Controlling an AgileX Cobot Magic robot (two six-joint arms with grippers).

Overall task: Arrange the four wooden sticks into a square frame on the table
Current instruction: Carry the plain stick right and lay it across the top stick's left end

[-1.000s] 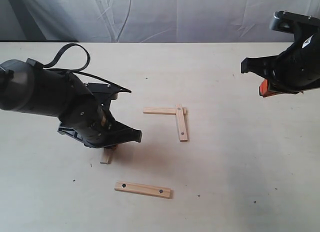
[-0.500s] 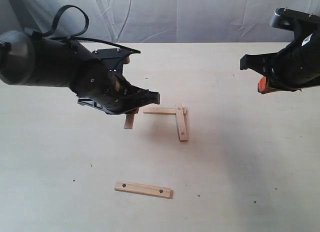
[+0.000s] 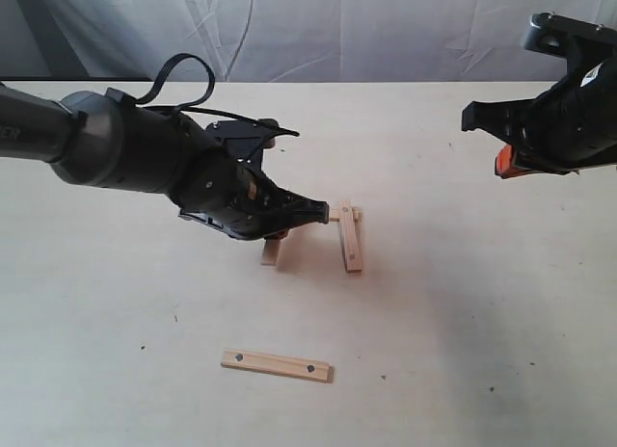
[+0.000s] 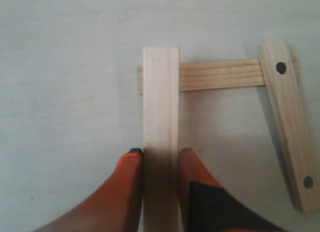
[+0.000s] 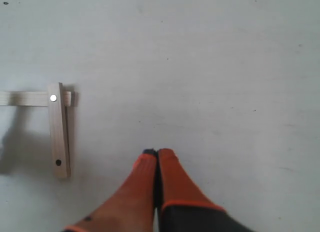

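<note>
My left gripper (image 4: 160,154) is shut on a narrow plain stick (image 4: 160,107). The stick's far end lies over the free end of a second narrow stick (image 4: 220,74) at a right angle. A wider holed stick (image 4: 290,127) crosses that one's other end, forming an L. In the exterior view the left gripper (image 3: 278,237) hangs over the L's left end, with the held stick (image 3: 273,251) showing below it beside the holed stick (image 3: 350,237). The other holed stick (image 3: 276,364) lies alone near the front. My right gripper (image 5: 157,153) is shut and empty, raised at the right (image 3: 506,163).
The pale table (image 3: 463,302) carries only the sticks. A grey cloth backdrop (image 3: 337,28) hangs behind the far edge. The left arm's black body (image 3: 125,163) and its cable loop cover the table's left middle.
The left gripper carried the plain stick from the left front to the right and back, up to the free end of the L. The right arm has hardly moved.
</note>
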